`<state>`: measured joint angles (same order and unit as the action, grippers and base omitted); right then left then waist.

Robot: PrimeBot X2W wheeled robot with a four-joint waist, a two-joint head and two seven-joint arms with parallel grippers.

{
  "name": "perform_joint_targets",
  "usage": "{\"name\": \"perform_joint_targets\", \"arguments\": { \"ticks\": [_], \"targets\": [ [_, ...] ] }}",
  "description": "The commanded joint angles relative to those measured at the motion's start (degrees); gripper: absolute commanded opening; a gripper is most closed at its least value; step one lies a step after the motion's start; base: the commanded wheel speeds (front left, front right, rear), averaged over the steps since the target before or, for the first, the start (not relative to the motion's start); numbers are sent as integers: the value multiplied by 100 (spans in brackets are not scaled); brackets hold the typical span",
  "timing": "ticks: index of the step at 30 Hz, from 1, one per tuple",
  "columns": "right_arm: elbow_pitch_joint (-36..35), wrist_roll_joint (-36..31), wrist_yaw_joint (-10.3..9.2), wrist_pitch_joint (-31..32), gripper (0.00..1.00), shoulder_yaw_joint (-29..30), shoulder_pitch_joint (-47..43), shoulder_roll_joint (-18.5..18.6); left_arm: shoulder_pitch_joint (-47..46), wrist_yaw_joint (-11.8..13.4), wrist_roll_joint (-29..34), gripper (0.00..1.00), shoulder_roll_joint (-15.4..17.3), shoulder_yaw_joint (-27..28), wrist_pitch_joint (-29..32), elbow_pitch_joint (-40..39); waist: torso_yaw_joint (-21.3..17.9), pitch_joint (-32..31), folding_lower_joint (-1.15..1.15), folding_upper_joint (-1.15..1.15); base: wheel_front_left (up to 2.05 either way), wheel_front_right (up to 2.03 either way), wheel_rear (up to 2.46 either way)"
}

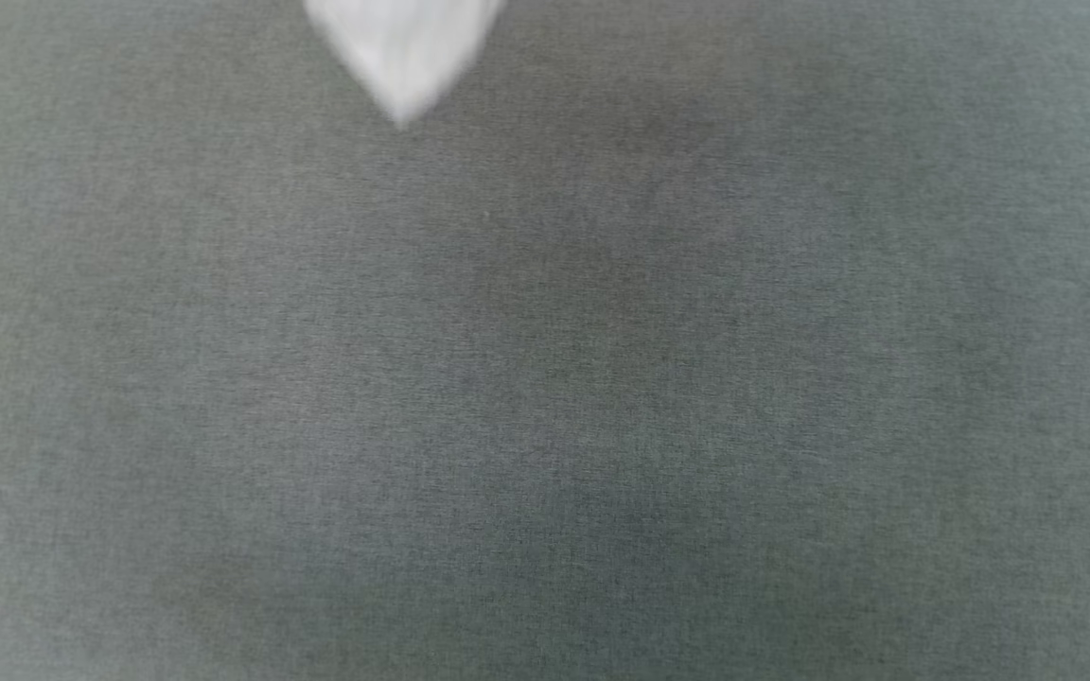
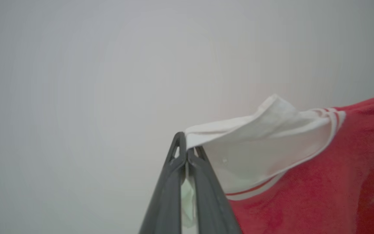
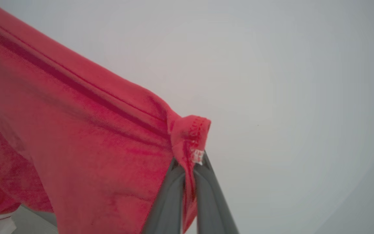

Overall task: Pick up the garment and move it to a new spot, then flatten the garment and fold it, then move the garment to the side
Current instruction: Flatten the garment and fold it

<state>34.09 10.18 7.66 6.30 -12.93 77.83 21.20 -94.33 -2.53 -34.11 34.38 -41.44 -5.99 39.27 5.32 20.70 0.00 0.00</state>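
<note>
Grey woven surface spreads below, and the garment hangs stretched between the left gripper, pinched closed on its white cuff, and the right gripper, clamped on a red hem corner; level, even tension should lay it flat.

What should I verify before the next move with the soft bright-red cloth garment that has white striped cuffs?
1. Left gripper shut on the garment's white cuff: ok.
2. Right gripper shut on a red hemmed corner: ok.
3. Cloth stretched flat between the two grips: cannot tell.
4. Head view sharp enough for placing: not ok, blurred.
5. White blurred tip above the plain grey surface is a cuff: cannot tell.
</note>
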Motion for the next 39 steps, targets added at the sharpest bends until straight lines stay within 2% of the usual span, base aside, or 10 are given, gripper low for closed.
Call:
{"name": "perform_joint_targets", "arguments": {
  "ticks": [1, 4, 7, 10, 15, 21, 24, 28, 34, 39],
  "targets": [
    [214, -219, -32, -342, 0, 103, 92, -62, -66, -45, 132, 0, 10, 8, -376, 133, 41, 1, 0, 0, 0, 0, 0],
    [666, -356, -31, -458, 0, 34, -77, -194, 244, -213, 138, 0, -15, -154, -595, 320, 75, -55, 0, 0, 0, 0, 0],
    [924, -317, -31, -310, 0, -124, -281, -225, 538, -331, 42, 0, -27, -312, -527, 392, 96, -99, 0, 0, 0, 0, 0],
    [1176, -44, -32, -118, 0, -273, -594, -211, 1004, -433, -97, 0, 95, -570, -275, 397, 124, -150, 0, 0, 0, 0, 0],
    [1194, 540, -32, 324, 0, -556, -1448, -100, 2204, -474, -818, 0, 330, -1028, 526, -3, 165, -269, 0, 0, 0, 0, 0],
    [643, 1290, -32, 993, 0, -837, -2454, 102, 3390, -474, -1729, 0, 817, -1346, 1561, -995, 151, -436, 0, 0, 0, 0, 0],
    [201, 1685, -32, 1344, 0, -837, -3009, 259, 3998, -308, -2151, 0, 1131, -1422, 2051, -1637, 136, -492, 0, 0, 0, 0, 0],
    [-465, 2094, -32, 1798, 0, -794, -3846, 457, 4774, 185, -2564, 0, 1612, -1502, 2487, -2737, 114, -600, 0, 0, 0, 0, 0],
    [-1585, 2443, -31, 2366, 0, -510, -5087, 716, 5810, 1018, -2931, 0, 2277, -1674, 2759, -4354, 93, -754, 0, 0, 0, 0, 0],
    [-2497, 2557, -31, 2912, 0, -302, -6045, 876, 6440, 1537, -3116, 0, 2543, -1835, 2730, -5154, 72, -823, 0, 0, 0, 0, 0]
  ]
}}
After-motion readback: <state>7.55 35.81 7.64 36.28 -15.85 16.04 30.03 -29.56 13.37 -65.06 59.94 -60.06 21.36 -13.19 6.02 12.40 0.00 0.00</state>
